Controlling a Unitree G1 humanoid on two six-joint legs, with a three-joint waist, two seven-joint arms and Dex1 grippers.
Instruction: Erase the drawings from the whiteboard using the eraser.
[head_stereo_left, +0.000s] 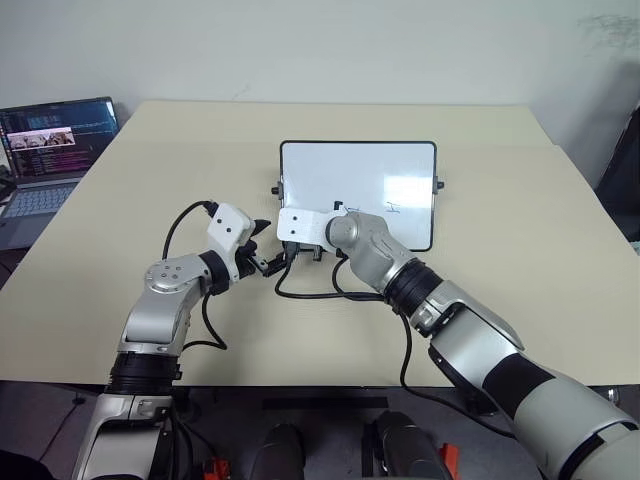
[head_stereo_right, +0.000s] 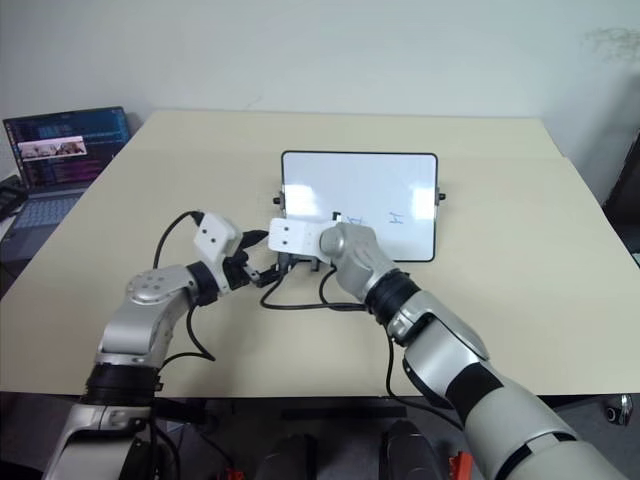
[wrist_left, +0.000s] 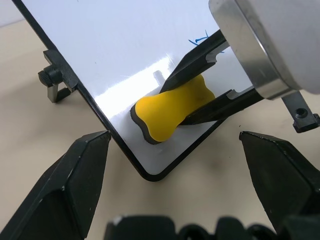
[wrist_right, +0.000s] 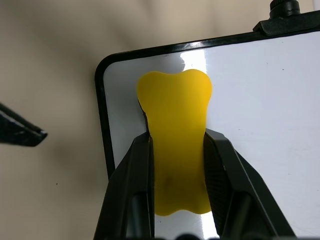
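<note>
Beige table (head_stereo_left: 480, 300), laptop (head_stereo_left: 50, 150) far left. Whiteboard (head_stereo_left: 360, 170) lies centre. Right gripper (wrist_right: 177, 145) clamps eraser (wrist_right: 175, 130) near board's corner; left gripper (wrist_left: 175, 165) spread wide, empty, just off that corner. Drawings (head_stereo_left: 392, 208) sit further along board: keep eraser flat, sweep toward them.

Right gripper (wrist_right: 177, 165) is reaching forward and leftward, pointing downward, its two black fingers (wrist_right: 132, 190) clamping tight. Left gripper (wrist_left: 175, 185) is hanging just beside those fingers, its own fingers (wrist_left: 75, 185) spreading wide apart.
</note>
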